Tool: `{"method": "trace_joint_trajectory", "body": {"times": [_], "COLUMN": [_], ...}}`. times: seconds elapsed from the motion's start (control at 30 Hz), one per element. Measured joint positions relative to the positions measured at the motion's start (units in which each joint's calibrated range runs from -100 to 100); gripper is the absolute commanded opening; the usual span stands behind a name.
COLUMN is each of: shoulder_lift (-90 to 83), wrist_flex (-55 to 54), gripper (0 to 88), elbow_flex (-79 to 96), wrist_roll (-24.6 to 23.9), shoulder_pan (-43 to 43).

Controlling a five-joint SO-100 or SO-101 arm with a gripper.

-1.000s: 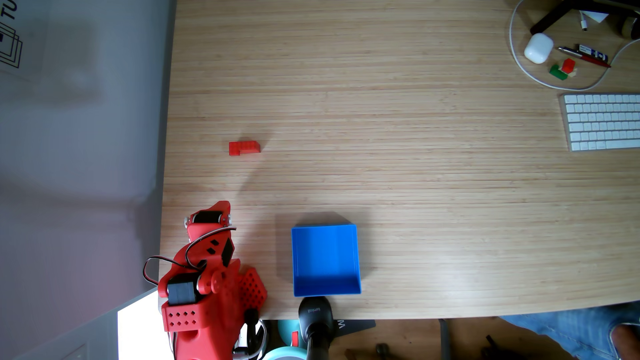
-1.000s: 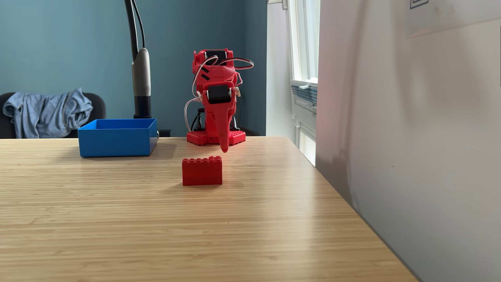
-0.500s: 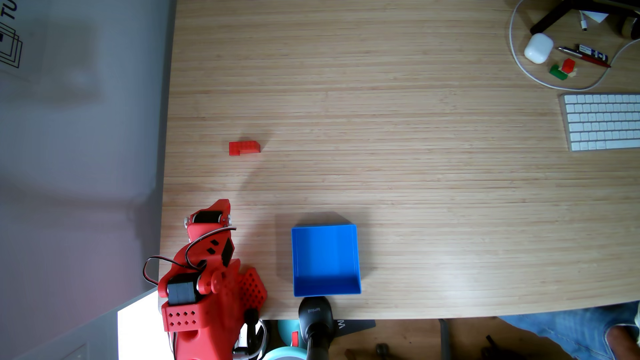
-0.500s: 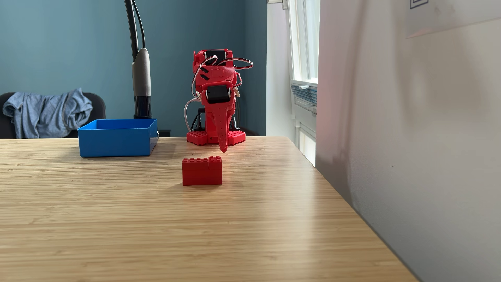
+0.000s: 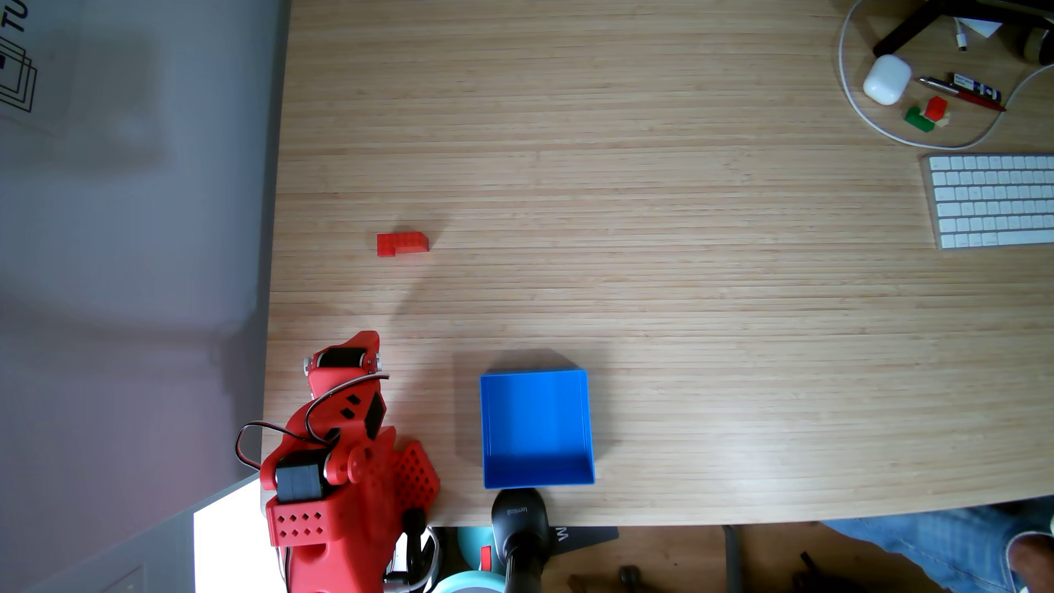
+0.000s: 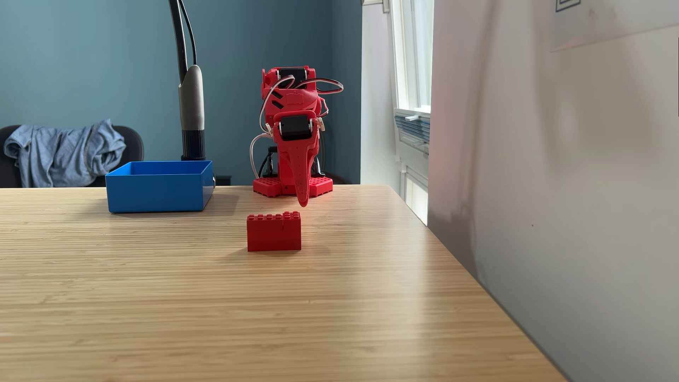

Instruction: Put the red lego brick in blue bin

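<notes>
Arm (image 6: 292,110) folded over its base, closed gripper (image 6: 303,202) pointing down, well short of red lego brick (image 6: 273,232)

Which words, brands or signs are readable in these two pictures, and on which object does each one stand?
"TU": cut-off black letters on the white sheet on the wall, above a drawing of nested squares.
"W": white letter on a dark card below the table edge.
Lamp base: a small white brand word, too blurred to read.
Pen label: too small.
Keyboard keys: unreadable.

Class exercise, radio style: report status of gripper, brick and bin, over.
Gripper shut, hanging above the table near the arm base. Red lego brick on the table, untouched. Blue bin empty. Nothing between brick and bin.
</notes>
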Motion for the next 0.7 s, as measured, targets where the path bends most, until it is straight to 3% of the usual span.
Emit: {"method": "trace_joint_trajectory", "body": {"times": [0.7], "shoulder_lift": [0.2], "wrist_flex": [1.3], "gripper": [0.0], "elbow_flex": [-4.1], "wrist_roll": [-1.6], "shoulder_pan": [0.0]}}
